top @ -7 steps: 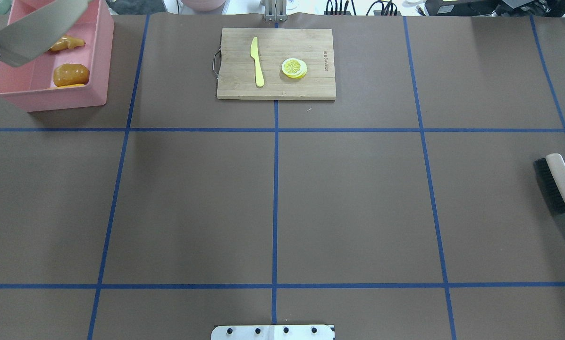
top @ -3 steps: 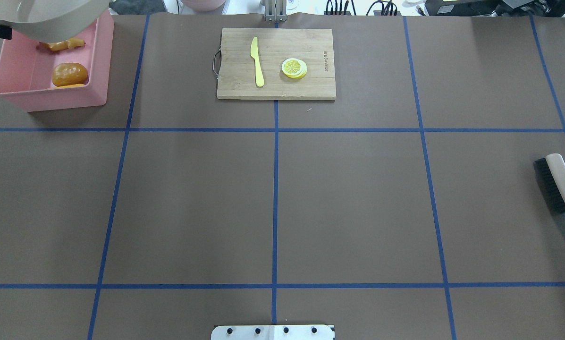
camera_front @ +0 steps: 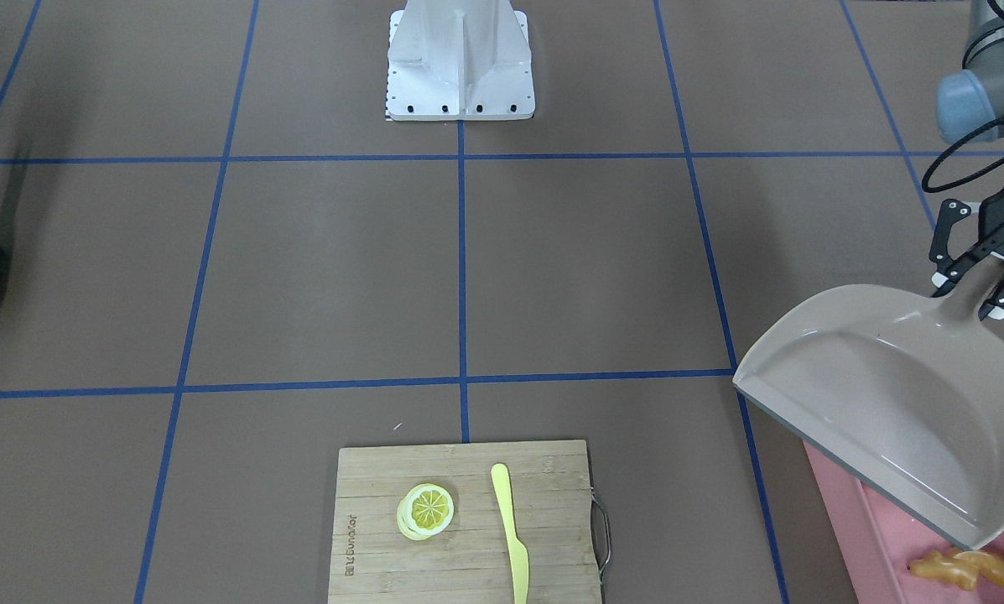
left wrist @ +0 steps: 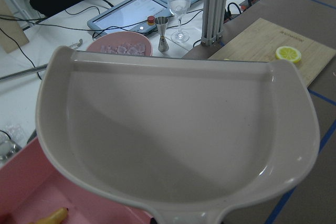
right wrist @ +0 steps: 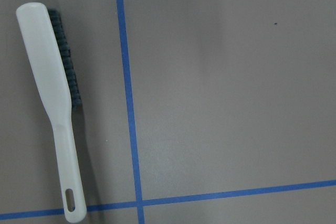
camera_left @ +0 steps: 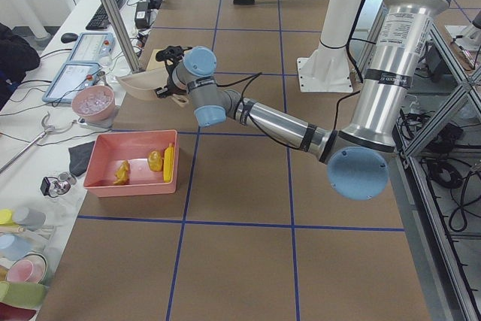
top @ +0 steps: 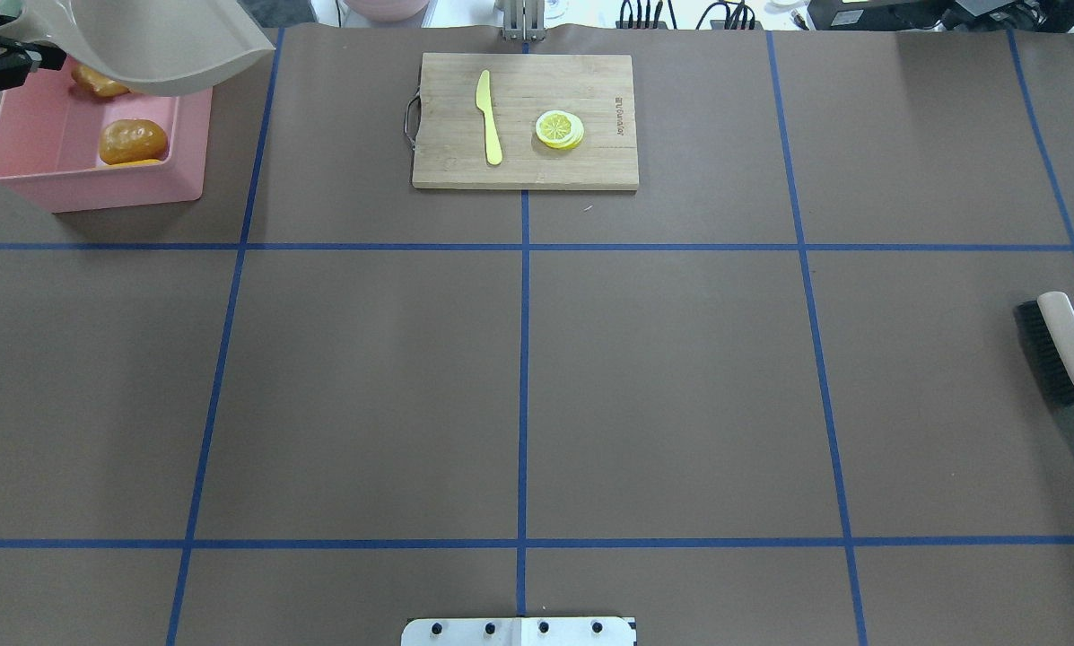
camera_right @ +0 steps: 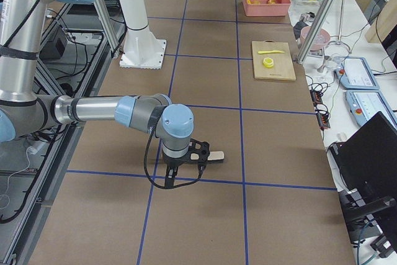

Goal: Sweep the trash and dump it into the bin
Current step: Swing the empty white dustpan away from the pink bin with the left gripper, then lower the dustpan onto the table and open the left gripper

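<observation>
My left gripper (camera_front: 980, 285) is shut on the handle of the beige dustpan (camera_front: 879, 394), which hangs over the far end of the pink bin (top: 97, 190). The pan's inside (left wrist: 173, 129) holds nothing. The trash lies in the bin: a tan ginger root (camera_left: 122, 173), an orange potato-like piece (top: 133, 139) and a yellow corn cob (camera_left: 168, 163). In the overhead view the pan (top: 151, 40) covers part of the ginger. My right gripper (camera_right: 193, 153) hovers high near the brush (right wrist: 52, 93), which lies on the table. It is open.
A wooden cutting board (top: 590, 166) at the far middle carries a yellow knife (top: 488, 117) and a lemon slice (top: 559, 128). A pink bowl (left wrist: 119, 48), a glass and tablets stand beyond the table's far edge. The robot's base plate (camera_front: 460, 75) is at the near middle.
The dustpan has swung up from its tipped pose over the bin, levelled out and shifted right past the bin's far corner. The ginger root slid slightly. The brush has not moved.
</observation>
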You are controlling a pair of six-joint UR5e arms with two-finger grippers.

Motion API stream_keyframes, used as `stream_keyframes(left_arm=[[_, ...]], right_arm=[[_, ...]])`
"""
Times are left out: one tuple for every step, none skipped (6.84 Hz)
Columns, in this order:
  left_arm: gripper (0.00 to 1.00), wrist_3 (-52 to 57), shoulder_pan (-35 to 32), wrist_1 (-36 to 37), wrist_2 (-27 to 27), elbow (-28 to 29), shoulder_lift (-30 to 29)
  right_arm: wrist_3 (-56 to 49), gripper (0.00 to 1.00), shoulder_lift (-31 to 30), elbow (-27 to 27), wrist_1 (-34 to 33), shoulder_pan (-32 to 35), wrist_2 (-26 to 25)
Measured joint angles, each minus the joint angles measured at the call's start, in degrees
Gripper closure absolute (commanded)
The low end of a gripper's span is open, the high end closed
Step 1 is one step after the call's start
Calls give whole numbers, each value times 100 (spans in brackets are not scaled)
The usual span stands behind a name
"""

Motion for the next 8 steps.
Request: stream_keyframes(left_arm=[[100, 328, 214, 49, 152, -151, 7], [100, 450, 499, 103, 207, -253, -2], [100, 481, 838, 124, 203, -305, -17], [100, 476, 1200, 128, 182, -387, -14], [100, 471, 1584, 135, 165, -497, 0], [100, 495, 2060, 124, 156, -551, 6], [100, 532, 2581, 127, 159, -536, 13], [100, 591, 3062, 138, 174, -473, 20]], right_arm=[[0, 0, 0, -6, 0, -1, 3], [0, 0, 0, -13, 0, -1, 7], [1, 0, 1, -16, -2, 0, 13], [0, 0, 1, -18, -6, 1, 22], [0, 0, 1, -21, -8, 1, 27], [1, 0, 1, -24, -7, 0, 28], [-2, 0, 3, -25, -3, -1, 21], [-5, 0, 7, -29, -1, -2, 12]])
